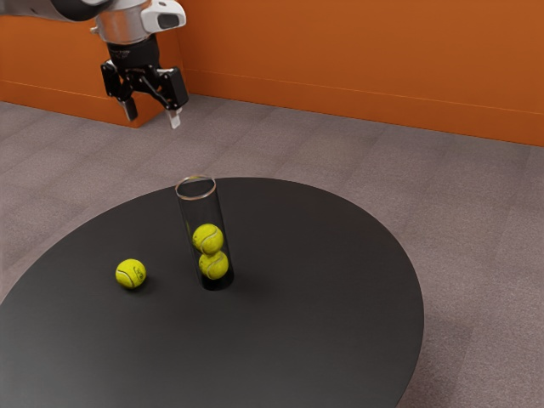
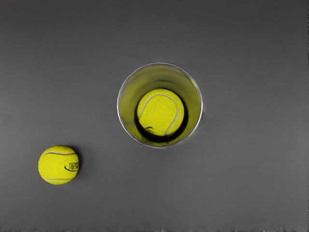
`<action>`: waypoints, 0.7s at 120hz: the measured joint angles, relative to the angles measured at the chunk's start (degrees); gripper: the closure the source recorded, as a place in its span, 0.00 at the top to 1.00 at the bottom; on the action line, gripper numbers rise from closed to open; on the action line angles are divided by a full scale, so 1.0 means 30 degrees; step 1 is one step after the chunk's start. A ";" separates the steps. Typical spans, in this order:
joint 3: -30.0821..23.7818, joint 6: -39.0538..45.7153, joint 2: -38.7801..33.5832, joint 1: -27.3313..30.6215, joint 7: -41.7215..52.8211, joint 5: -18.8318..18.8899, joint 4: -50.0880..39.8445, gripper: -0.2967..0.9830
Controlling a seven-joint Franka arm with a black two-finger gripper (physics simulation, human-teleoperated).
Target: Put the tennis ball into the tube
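1. Desk (image 1: pixel 306 331), round, black; its near part is closest to the exterior view's camera. Orange wall (image 1: pixel 357 59) on the far side.
2. Tennis ball (image 1: pixel 131 274), one, yellow, loose on the desk, to the exterior view's left of the tube (image 1: pixel 202 214) and apart from it. Presumably the item named in the task; status: outstanding.
3. Tube, one, clear, dark at the foot, upright, open at the top. Contents: lower ball (image 1: pixel 213 265) and upper ball (image 1: pixel 207 239), stacked. Free height above them looks enough for one more.
4. Gripper (image 1: pixel 153 116), black, raised well above the desk on the far side, at the exterior view's left. Fingers spread, nothing between them.
5. Wrist view: tube mouth (image 2: pixel 160 63), seen from above, ring unobstructed, upper ball lying deep within. Loose ball well apart from the ring, dark lettering on its felt, nothing touching it.
6. Tally, by judgement: two balls housed, one to go. Grasp, lift, carry over the mouth and release all remain; the transfer itself is unbegun. Next entry due: lowering around the loose ball, with care not to knock the tube.
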 joint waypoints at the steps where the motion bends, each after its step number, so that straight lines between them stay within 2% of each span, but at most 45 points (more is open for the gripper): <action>1: -0.0002 -0.0006 -0.0001 0.0000 -0.0007 -0.0004 -0.0007 0.77; 20: -0.0204 -0.0124 -0.0743 0.0124 -0.0108 -0.0096 -0.0882 0.77; 33: -0.0298 0.0650 -0.4557 0.0309 -0.0161 0.0067 -0.5536 0.77; 51: -0.0679 0.2339 -0.7525 0.1525 -0.0224 0.0512 -1.0799 0.77; 65: -0.0904 0.4474 -0.7972 0.2525 -0.0295 0.0686 -1.3872 0.77; 84: -0.0788 0.6788 -0.7205 0.3319 -0.0394 0.0654 -1.5764 0.77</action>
